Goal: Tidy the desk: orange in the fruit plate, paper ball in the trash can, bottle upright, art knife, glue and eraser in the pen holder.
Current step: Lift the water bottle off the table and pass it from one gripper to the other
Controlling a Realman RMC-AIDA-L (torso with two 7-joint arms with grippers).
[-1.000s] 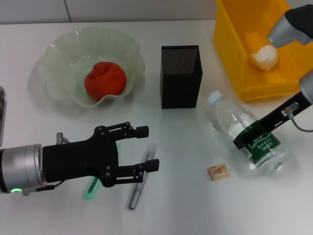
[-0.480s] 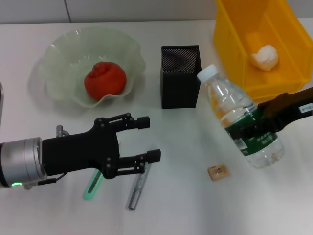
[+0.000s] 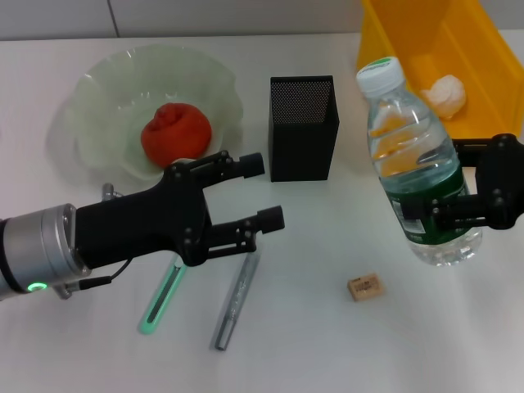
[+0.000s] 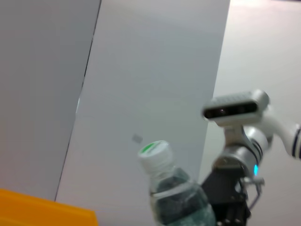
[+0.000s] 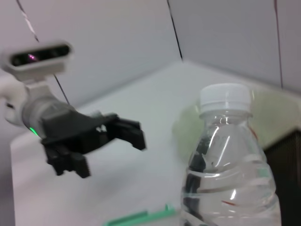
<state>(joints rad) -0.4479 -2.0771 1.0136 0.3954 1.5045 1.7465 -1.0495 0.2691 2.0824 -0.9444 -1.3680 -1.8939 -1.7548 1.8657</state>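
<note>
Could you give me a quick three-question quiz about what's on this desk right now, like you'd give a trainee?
1. True or false: the orange lies in the fruit plate.
2. What is the right hand holding? A) eraser B) bottle C) glue
3. Fill in: the paper ball lies in the yellow ____.

Key:
1. True.
2. B, the bottle, standing nearly upright.
3. Trash can.

The open left hand hovers above the art knife and glue; the eraser lies on the desk, outside the pen holder.
</note>
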